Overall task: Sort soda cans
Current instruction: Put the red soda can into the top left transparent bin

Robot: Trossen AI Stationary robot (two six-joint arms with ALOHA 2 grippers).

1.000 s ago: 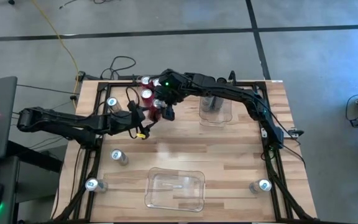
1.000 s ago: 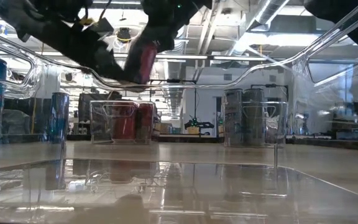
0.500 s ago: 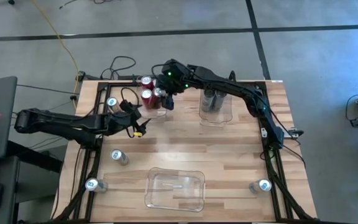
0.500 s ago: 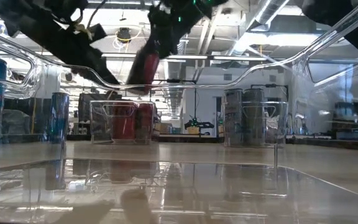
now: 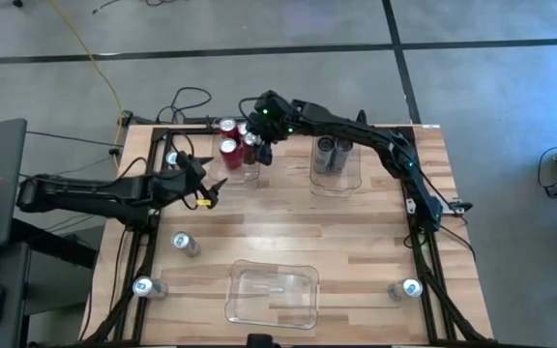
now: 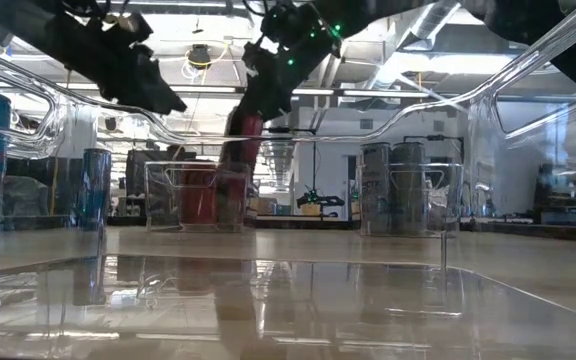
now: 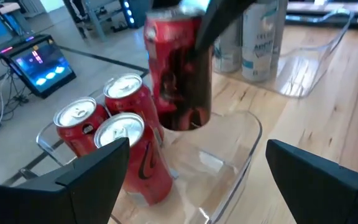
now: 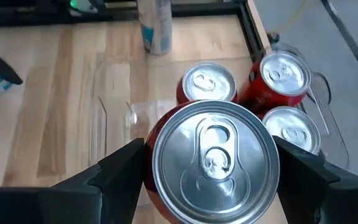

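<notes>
A red soda can (image 7: 178, 74) hangs in my right gripper (image 5: 259, 148) over the free corner of a clear bin (image 7: 244, 134) at the table's far left. Three red cans (image 7: 132, 149) stand upright in that bin. In the right wrist view the held can's silver top (image 8: 213, 155) fills the space between my right gripper (image 8: 213, 177) fingers. My left gripper (image 5: 210, 186) is open and empty, a little to the near left of the bin; its fingers frame my left gripper (image 7: 194, 186) view. My right gripper pinches the red can's side wall just below its top rim (image 8: 157, 155), one finger (image 8: 120, 180) on each side. It comes slantwise from above and the right. The can hangs nearly upright, lifted clear, with its bottom (image 7: 185, 124) over the bin's bare floor beside the three red cans.
Dark grey cans (image 5: 333, 152) stand in a second clear bin at the far middle. An empty clear bin (image 5: 271, 293) lies near the front edge. Silver-blue cans stand loose at the left (image 5: 173, 159), (image 5: 184, 243), (image 5: 143, 286) and at the near right (image 5: 409, 288).
My right gripper has carried the red can from beside my left gripper toward the far edge, over the red-can bin, and lowered it while bringing it from tilted to nearly upright. My left gripper has drawn back toward the table's left, empty.
</notes>
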